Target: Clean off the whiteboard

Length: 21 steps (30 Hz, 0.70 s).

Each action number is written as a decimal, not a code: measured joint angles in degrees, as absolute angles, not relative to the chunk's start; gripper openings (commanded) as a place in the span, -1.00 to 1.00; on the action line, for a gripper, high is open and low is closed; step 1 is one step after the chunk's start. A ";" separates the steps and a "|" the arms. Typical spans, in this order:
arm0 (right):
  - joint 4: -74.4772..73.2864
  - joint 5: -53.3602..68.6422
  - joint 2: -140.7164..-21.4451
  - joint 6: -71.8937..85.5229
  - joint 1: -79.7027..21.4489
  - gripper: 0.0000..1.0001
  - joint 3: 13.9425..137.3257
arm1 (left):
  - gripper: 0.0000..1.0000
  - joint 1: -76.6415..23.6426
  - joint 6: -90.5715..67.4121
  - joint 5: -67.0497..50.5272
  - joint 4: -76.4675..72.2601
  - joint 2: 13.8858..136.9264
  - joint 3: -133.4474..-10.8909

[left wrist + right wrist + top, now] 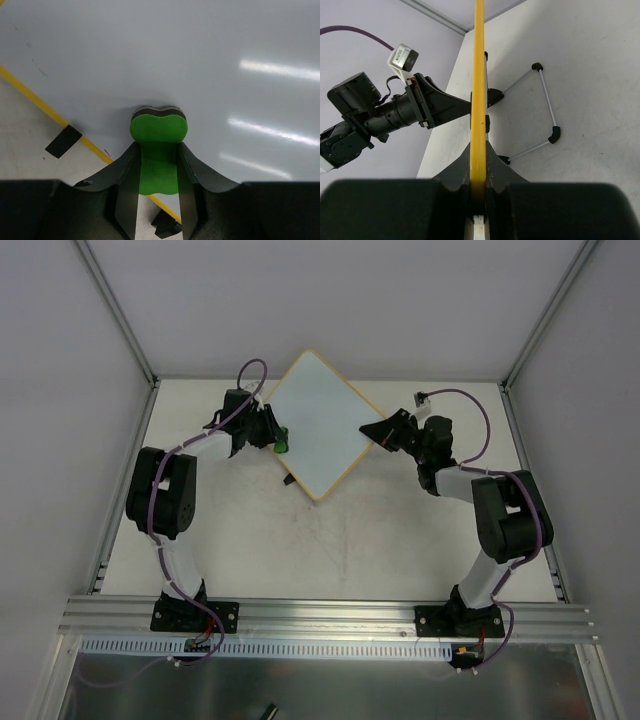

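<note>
Tabletop [330, 550]: left end effector [158, 146] clamps eraser [159, 129]; right end effector [478, 150] clamps whiteboard [318, 420].

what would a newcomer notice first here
The big whiteboard, turned like a diamond at the far middle of the table, catches the eye first. The right gripper is clamped on its yellow rim at the right corner, while the left gripper holds a bright green eraser at its left side.
</note>
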State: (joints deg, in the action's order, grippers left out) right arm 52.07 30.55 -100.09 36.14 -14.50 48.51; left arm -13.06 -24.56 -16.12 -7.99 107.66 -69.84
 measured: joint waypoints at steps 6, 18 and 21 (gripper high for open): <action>52.27 30.70 -100.09 35.09 -14.41 -1.00 48.49 | -1.00 -13.04 -26.13 -15.84 -2.55 110.15 -72.90; 52.47 30.76 -100.09 34.96 -14.33 -1.00 48.47 | -1.00 -12.73 -29.78 -14.79 5.48 112.07 -77.12; 52.49 30.79 -100.09 34.89 -14.33 -1.00 48.47 | -1.00 -12.27 -30.87 -14.66 5.61 111.92 -76.18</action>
